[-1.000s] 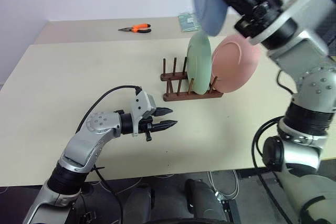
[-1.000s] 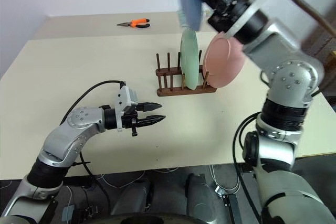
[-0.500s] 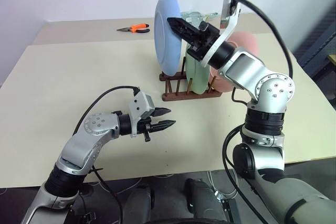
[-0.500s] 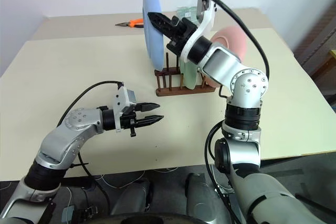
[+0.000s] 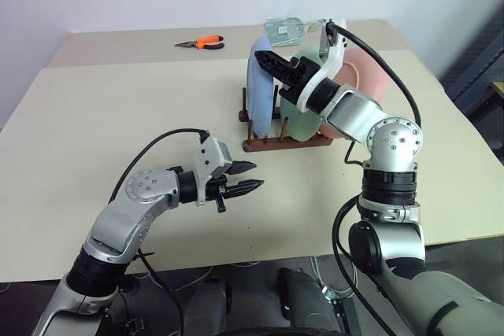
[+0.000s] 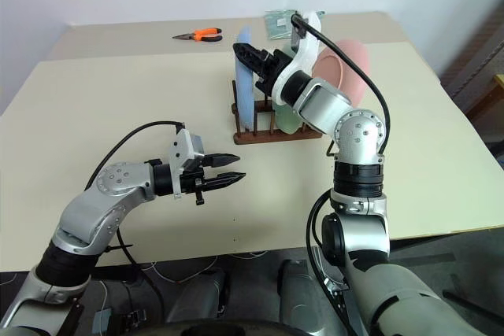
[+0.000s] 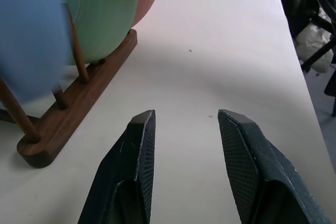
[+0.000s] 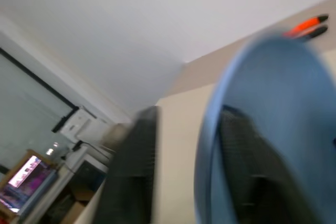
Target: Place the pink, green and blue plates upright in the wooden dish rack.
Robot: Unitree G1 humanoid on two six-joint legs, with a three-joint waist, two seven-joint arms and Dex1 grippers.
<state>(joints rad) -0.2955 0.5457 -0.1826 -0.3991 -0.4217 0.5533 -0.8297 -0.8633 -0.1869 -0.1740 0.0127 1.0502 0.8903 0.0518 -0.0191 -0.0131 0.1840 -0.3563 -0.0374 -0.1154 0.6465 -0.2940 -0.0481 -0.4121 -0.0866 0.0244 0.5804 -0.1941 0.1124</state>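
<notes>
Blue plate, green plate and pink plate upright in dark wooden dish rack.

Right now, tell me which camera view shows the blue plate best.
The left eye view: the blue plate stands upright in the wooden dish rack, mostly in view beside the green plate. The right eye view shows it nearly edge-on. The left wrist view shows a blurred part, and the right wrist view a blurred rim.

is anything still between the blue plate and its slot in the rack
Nothing visible does. The blue plate already stands upright among the pegs at the free end of the wooden dish rack, next to the green plate. The right gripper is at the blue plate's top edge, one finger on each side.
</notes>
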